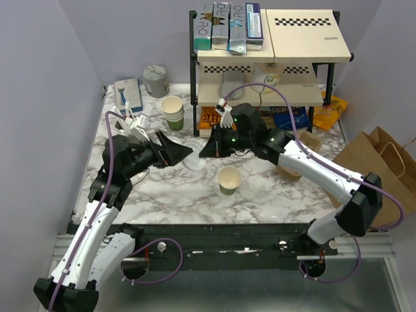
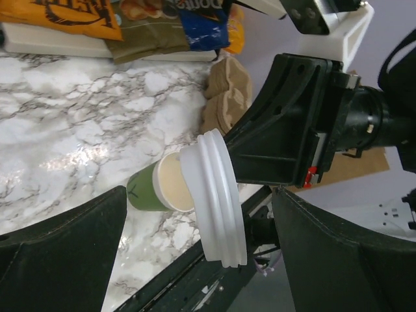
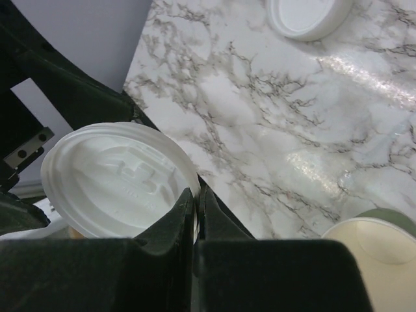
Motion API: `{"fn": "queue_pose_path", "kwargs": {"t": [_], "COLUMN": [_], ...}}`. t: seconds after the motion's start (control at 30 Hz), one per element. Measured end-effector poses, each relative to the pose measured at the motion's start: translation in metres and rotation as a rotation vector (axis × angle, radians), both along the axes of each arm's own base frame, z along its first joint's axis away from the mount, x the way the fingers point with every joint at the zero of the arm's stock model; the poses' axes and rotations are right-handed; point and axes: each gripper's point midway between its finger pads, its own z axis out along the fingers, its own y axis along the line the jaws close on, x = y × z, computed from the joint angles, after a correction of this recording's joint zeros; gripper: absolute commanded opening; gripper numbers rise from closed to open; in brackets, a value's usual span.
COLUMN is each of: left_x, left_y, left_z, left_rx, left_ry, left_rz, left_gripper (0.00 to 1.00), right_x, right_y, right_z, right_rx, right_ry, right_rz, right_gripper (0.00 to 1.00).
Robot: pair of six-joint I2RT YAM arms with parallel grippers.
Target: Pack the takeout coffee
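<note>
The takeout coffee cup (image 1: 229,180), cream above a green band, stands open on the marble with no lid on it. It also shows in the left wrist view (image 2: 153,188) and the right wrist view (image 3: 374,253). My right gripper (image 1: 207,148) (image 3: 196,201) is shut on the rim of a white round lid (image 3: 117,179), held in the air left of the cup. My left gripper (image 1: 179,151) (image 2: 198,218) is wide open, its jaws on either side of that lid (image 2: 211,195) without touching it.
A second white lid (image 3: 305,16) lies on the marble. A stack of lidless cups (image 1: 173,112) and a grey cup (image 1: 155,80) stand at the back left. A shelf rack (image 1: 260,58), a cardboard cup carrier (image 1: 305,146) and a brown paper bag (image 1: 377,162) are on the right.
</note>
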Motion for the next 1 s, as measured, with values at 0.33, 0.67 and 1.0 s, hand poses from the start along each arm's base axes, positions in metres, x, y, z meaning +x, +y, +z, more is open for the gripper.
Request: {"fn": "queue_pose_path", "kwargs": {"t": [0.33,0.67,1.0], "left_x": [-0.03,-0.03,-0.009], "left_y": [-0.016,-0.002,0.009], "left_z": [0.031,0.044,0.034], "left_rx": [-0.112,-0.084,-0.012], "left_ry": [-0.13,-0.146,-0.08], "left_rz": [-0.164,-0.068,0.044], "left_gripper": [0.99,0.98,0.92], "right_x": [-0.016,-0.016,0.016], "right_y": [-0.004,-0.007,-0.02], "right_z": [0.027,0.029,0.01], "right_rx": [0.077,0.072,-0.063], "right_ry": [-0.05,-0.084,-0.152], "right_rz": [0.067,0.076,-0.054], "right_gripper": [0.07,0.06,0.06]}}
